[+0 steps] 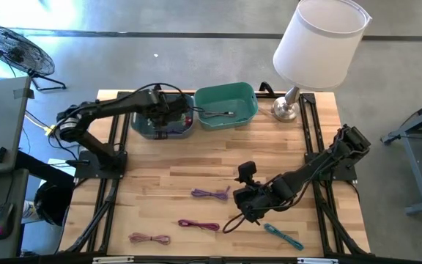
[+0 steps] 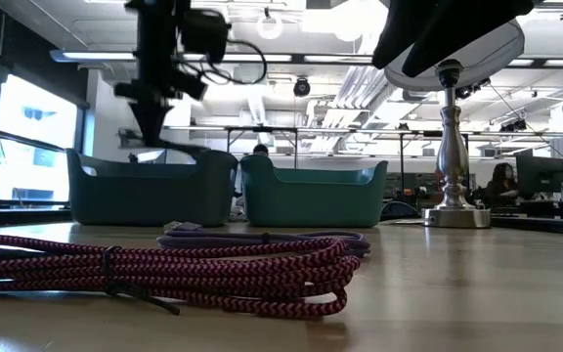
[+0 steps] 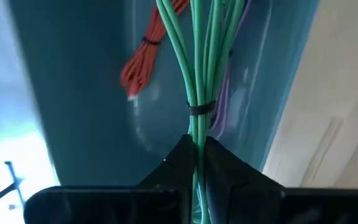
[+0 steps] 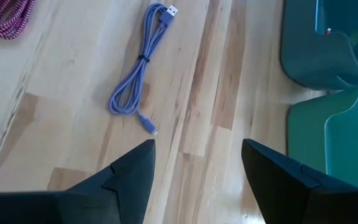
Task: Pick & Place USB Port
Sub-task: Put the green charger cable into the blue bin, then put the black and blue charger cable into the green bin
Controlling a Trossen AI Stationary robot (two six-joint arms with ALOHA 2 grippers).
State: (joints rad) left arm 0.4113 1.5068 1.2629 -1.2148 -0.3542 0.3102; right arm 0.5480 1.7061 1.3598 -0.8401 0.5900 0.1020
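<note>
Left tool (image 3: 197, 163) pinched on the green cable (image 3: 194, 74) — over the dark teal bin (image 1: 163, 126).
Limp and light, I hold it by its tie; beyond, my right tool (image 4: 197, 165) gapes wide above the counter (image 4: 216, 112) — purple cable (image 4: 138, 65) ahead.

A white-shaded lamp (image 1: 319, 44) stands beside the green bin.

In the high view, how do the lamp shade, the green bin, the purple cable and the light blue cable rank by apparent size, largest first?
1. Lamp shade, though it stands nearer the camera, so its lead is unsure.
2. Green bin.
3. Purple cable and light blue cable: these look alike, so I do not rank them.
</note>
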